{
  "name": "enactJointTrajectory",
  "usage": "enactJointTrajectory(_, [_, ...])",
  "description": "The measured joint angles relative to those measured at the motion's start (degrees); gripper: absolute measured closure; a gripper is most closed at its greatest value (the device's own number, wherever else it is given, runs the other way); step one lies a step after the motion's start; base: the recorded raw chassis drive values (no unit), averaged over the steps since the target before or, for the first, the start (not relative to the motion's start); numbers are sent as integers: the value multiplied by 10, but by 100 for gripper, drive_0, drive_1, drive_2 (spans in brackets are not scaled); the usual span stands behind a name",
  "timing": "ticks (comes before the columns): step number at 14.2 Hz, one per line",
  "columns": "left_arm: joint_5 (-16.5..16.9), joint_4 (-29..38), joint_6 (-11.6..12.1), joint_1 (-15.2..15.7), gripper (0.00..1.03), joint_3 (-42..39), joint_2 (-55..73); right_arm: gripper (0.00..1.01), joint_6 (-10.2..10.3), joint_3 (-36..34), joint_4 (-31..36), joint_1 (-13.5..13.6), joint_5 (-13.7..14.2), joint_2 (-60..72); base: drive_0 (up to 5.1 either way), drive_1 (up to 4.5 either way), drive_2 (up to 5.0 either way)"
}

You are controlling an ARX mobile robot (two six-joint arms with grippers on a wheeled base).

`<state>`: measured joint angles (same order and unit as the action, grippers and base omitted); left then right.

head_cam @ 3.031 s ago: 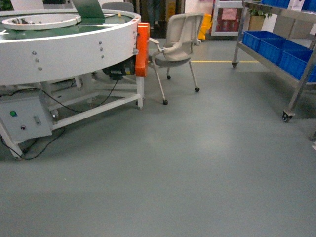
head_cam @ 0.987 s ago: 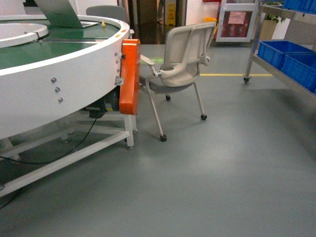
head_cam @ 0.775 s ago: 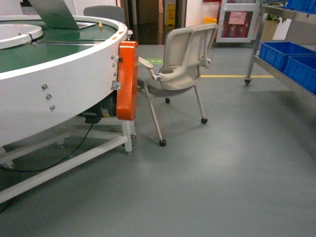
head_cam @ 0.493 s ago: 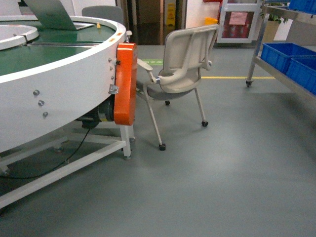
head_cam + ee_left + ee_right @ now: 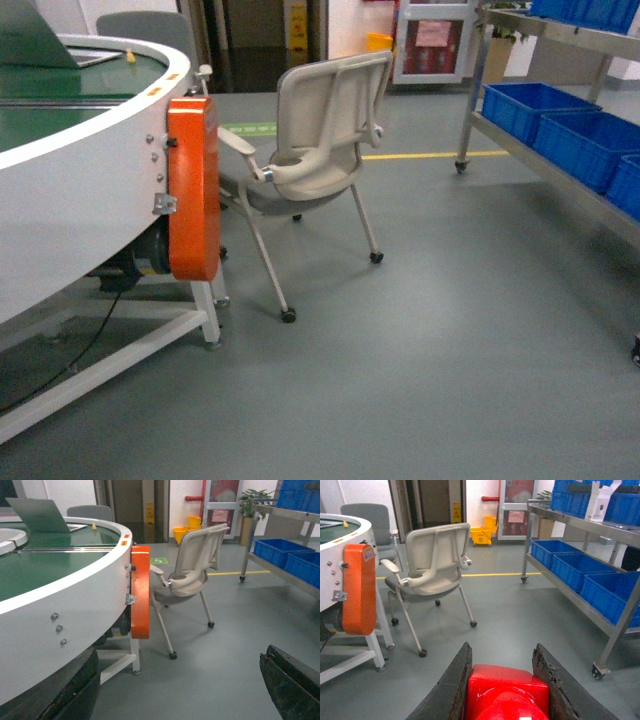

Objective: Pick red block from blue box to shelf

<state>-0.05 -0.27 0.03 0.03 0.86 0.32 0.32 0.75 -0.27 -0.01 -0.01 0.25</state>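
The red block (image 5: pixel 507 692) sits clamped between the two dark fingers (image 5: pixel 451 690) of the right gripper (image 5: pixel 506 695), its glossy top filling the gap between them at the bottom of the right wrist view. The shelf (image 5: pixel 600 600) stands to the right of the block, its lower tier carrying bright blue crates (image 5: pixel 580 570); block and shelf are well apart. A beige chair (image 5: pixel 432 570) stands on the grey floor (image 5: pixel 450 350) left of the shelf, beside a round green worktop (image 5: pixel 70 200) with a white rim and an orange guard (image 5: pixel 195 190). The left gripper (image 5: pixel 180 690) is spread wide, holding nothing.
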Motion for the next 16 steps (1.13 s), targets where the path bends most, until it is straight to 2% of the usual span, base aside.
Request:
enactJointTrajectory(2, [0, 0, 0, 0, 5, 0, 0, 72, 0, 0, 0, 0, 0, 0, 1, 419, -417])
enactJointTrajectory(16, [0, 0, 0, 0, 5, 0, 0, 72, 0, 0, 0, 0, 0, 0, -161, -161, -161])
